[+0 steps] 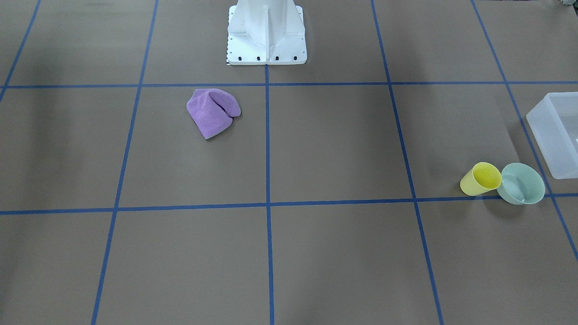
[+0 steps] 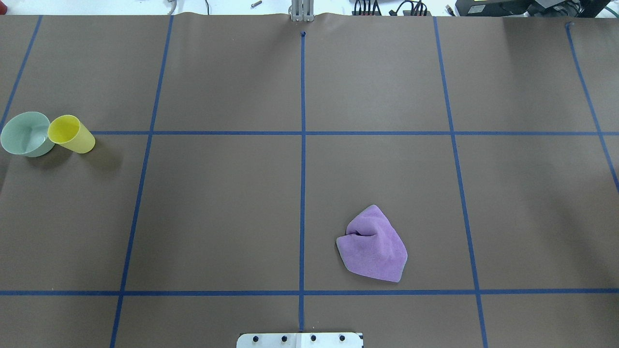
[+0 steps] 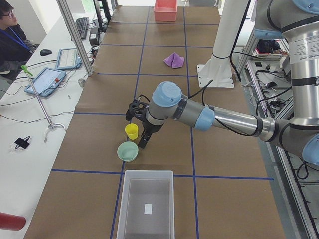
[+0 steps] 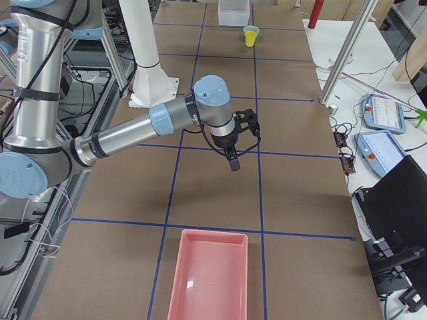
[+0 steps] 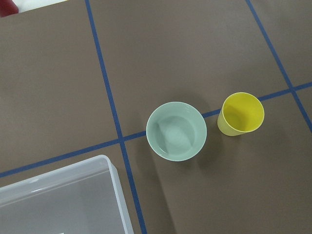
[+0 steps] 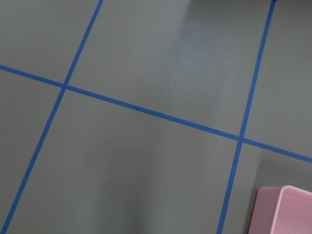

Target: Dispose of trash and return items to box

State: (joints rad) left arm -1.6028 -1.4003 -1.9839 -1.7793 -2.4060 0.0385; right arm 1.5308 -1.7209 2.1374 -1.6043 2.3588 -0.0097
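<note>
The mint-green bowl (image 1: 521,183) stands upright on the brown table, touching the yellow cup (image 1: 481,178), which also stands upright. Both show in the overhead view, bowl (image 2: 26,134) and cup (image 2: 71,134), and below the left wrist camera, bowl (image 5: 176,130) and cup (image 5: 241,114). The frosted-white box (image 3: 148,173) sits just beyond the bowl (image 3: 127,151). The purple cloth (image 2: 373,244) lies crumpled near the robot base. My left gripper (image 3: 143,143) hangs above the table beside the cup and bowl. My right gripper (image 4: 233,163) hovers over bare table. Both are open.
A pink tray (image 4: 210,280) sits at the table end on my right, its corner in the right wrist view (image 6: 287,209). The white robot base (image 1: 266,36) stands at the table's back middle. An operator (image 3: 10,35) sits at a side desk with tablets.
</note>
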